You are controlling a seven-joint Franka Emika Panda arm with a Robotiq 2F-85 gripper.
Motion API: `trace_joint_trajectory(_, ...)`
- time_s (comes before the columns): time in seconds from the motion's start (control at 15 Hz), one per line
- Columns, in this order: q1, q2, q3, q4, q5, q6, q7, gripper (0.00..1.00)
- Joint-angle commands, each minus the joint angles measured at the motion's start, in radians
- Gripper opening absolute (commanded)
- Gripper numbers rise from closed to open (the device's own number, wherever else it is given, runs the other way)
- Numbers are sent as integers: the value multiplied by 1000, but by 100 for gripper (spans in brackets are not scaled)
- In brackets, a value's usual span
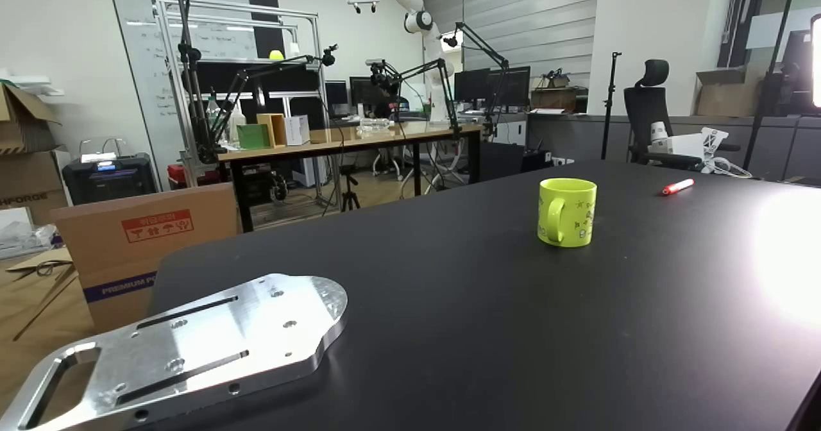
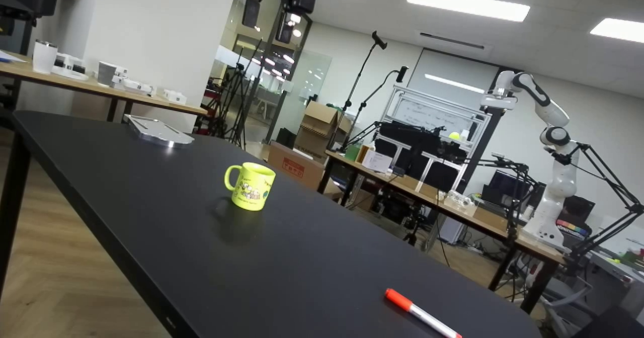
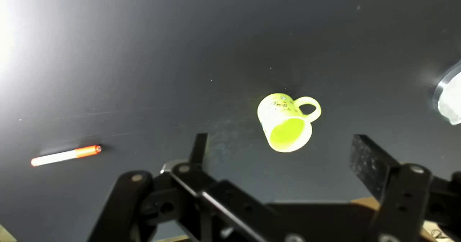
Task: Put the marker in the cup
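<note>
The yellow-green cup (image 1: 575, 216) stands upright on the black table (image 1: 474, 335). It shows a side handle in both exterior views (image 2: 253, 187), and the wrist view looks into its mouth (image 3: 277, 108). The marker, red and white, lies flat on the table, apart from the cup, in both exterior views (image 1: 678, 187) (image 2: 423, 315). In the wrist view the marker (image 3: 66, 156) lies left of the gripper. My gripper (image 3: 282, 152) is open, with nothing between its fingers. In an exterior view the gripper (image 2: 268, 22) hangs high above the table.
A silver metal plate (image 1: 256, 328) lies on the table on the cup's handle side; it also shows in the wrist view (image 3: 453, 99). A cardboard box (image 1: 154, 245) stands beside the table. Another table with a white arm (image 2: 553, 177) is in the background.
</note>
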Motion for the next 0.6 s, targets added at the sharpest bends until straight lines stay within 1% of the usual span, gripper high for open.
trace_joint_trajectory(0.0,-38,134,11,89,8,67,63,100)
trace_joint_trajectory(0.27,-82,278,11,186,3,136,144,100)
trace_joint_trajectory(0.4,-110,361,9,250,-1,174,213,100)
trace_joint_trajectory(0.53,-133,448,-6,338,8,188,272,100)
